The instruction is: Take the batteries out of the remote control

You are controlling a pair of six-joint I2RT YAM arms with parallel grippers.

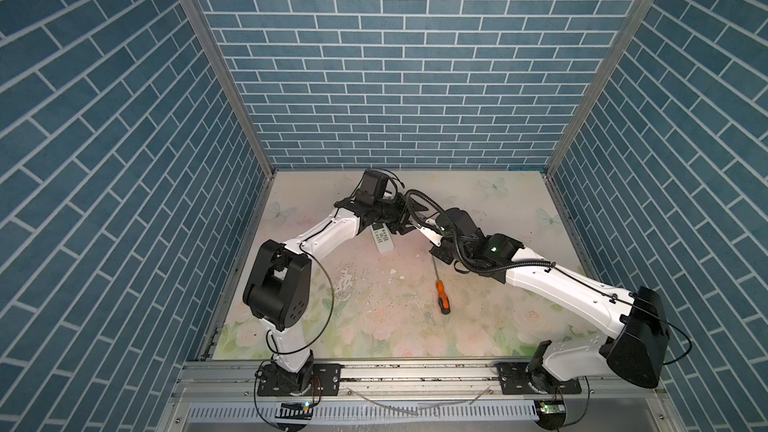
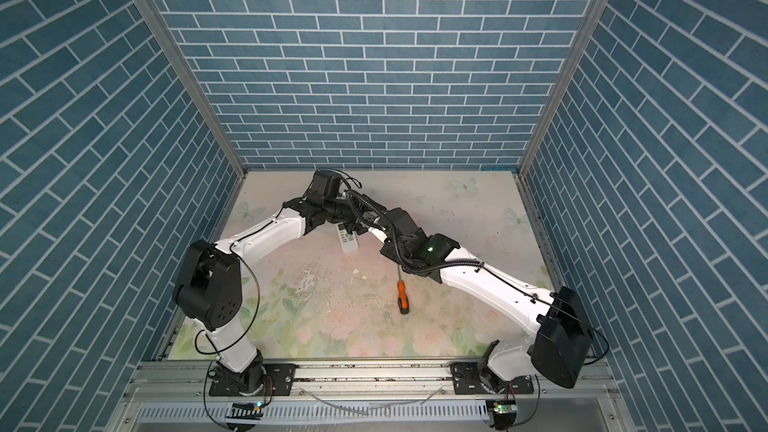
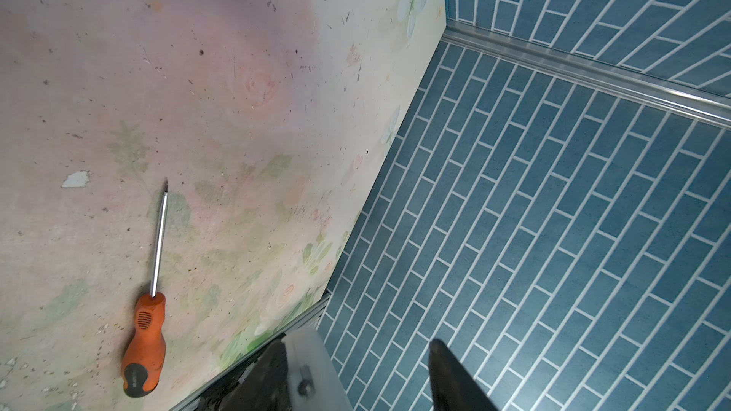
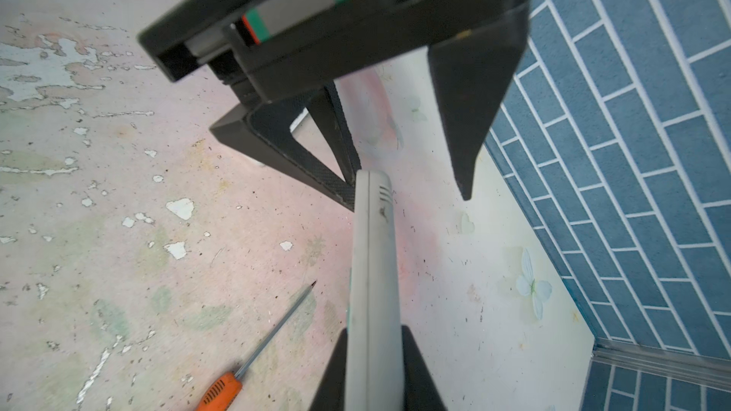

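Both top views look down from high in front; wrist cameras (close-up) share the screwdriver (image 3: pixel 144 342).

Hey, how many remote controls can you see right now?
2. One remote lies buttons-up on the table under the left arm; the second remote is clamped in the right gripper, raised off the table. More could be hidden from view.
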